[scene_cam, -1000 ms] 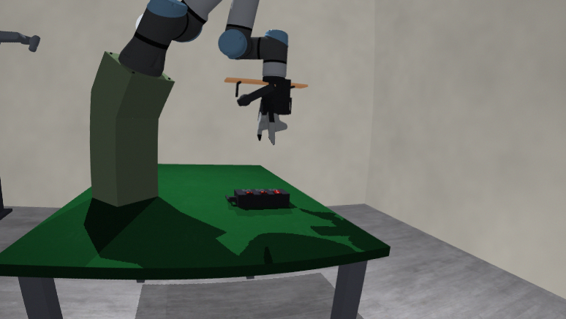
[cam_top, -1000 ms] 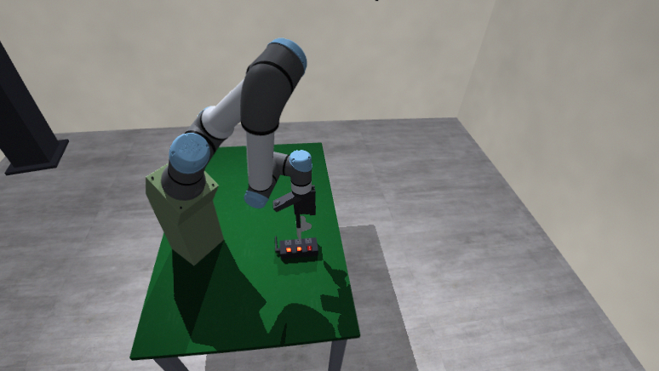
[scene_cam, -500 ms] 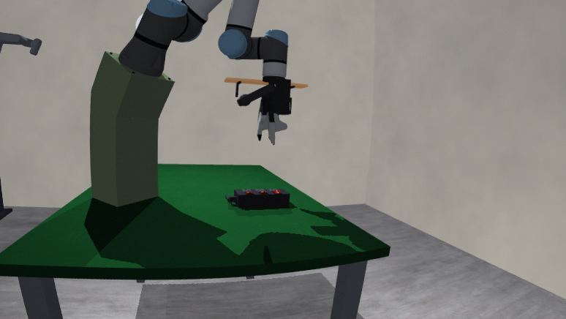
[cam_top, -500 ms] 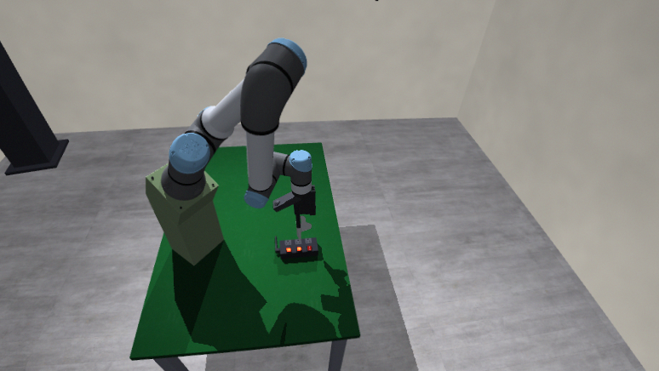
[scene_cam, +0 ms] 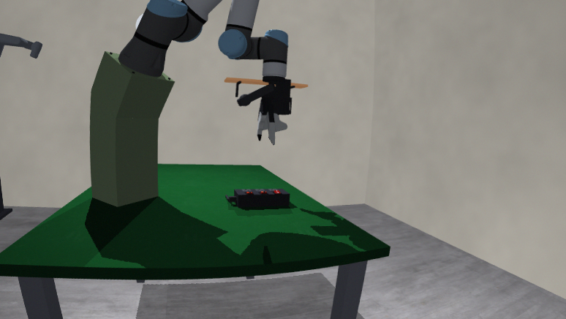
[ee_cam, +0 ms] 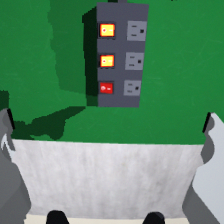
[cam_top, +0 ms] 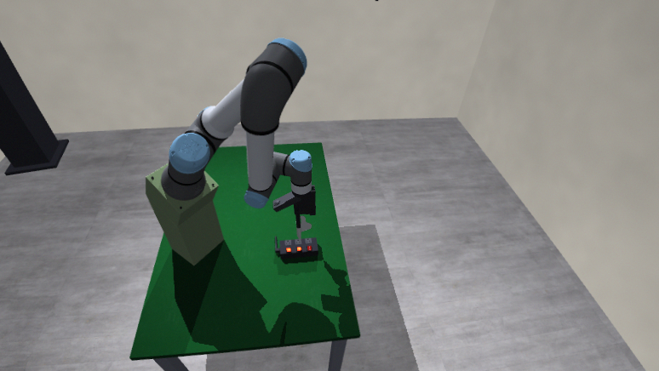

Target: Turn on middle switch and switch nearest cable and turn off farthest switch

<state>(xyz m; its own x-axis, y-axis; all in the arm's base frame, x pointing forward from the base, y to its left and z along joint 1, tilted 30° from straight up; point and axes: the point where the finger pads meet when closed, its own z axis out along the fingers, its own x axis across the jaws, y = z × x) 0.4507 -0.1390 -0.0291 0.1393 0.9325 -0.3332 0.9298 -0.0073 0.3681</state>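
The dark grey power strip [cam_top: 295, 249] lies flat on the green table with its switches and sockets facing up; it also shows in the exterior view [scene_cam: 261, 197] and the wrist view [ee_cam: 121, 54]. Its cable stub [cam_top: 276, 244] is at the left end, at the top edge of the wrist view [ee_cam: 120, 1]. The switch nearest the cable [ee_cam: 107, 30] and the middle switch [ee_cam: 107, 61] glow bright orange. The farthest switch [ee_cam: 105, 88] is dull red. My gripper [scene_cam: 265, 138] is open and empty, well above the strip, fingers pointing down.
The arm's olive pedestal [cam_top: 189, 216] stands on the table's left side. The strip lies close to the table's right edge [cam_top: 339, 248]. A black stand [cam_top: 23, 138] is on the floor far left.
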